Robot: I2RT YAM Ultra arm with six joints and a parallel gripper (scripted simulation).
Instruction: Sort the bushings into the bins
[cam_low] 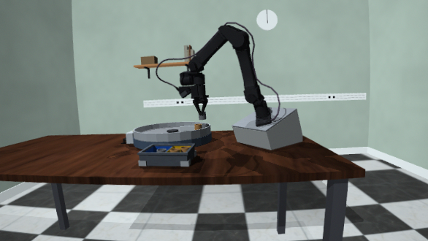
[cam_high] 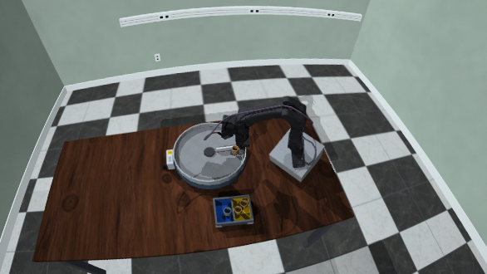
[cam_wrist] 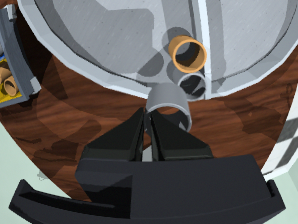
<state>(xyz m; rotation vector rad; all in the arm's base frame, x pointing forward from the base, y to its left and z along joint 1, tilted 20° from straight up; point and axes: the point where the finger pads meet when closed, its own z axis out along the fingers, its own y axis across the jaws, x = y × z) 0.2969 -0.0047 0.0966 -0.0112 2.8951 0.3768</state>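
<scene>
My gripper (cam_wrist: 147,113) is shut on a steel bushing (cam_wrist: 168,102), a grey ring held by its wall above the rim of the turntable (cam_high: 209,156). In the exterior view the gripper (cam_low: 200,109) holds the steel bushing (cam_low: 201,115) well above the disc. A bronze bushing (cam_wrist: 188,54) stands upright on the turntable just beyond it, also seen in the top view (cam_high: 234,149). The bin tray sits in front of the turntable, with a blue bin (cam_high: 222,210) holding one steel bushing and a yellow bin (cam_high: 243,204) holding two bronze ones.
The arm's grey base block (cam_high: 297,155) stands right of the turntable. A small white box (cam_high: 169,157) is at the turntable's left edge. A white divider bar (cam_wrist: 198,10) lies across the disc, with a dark hub (cam_high: 209,152) at its centre.
</scene>
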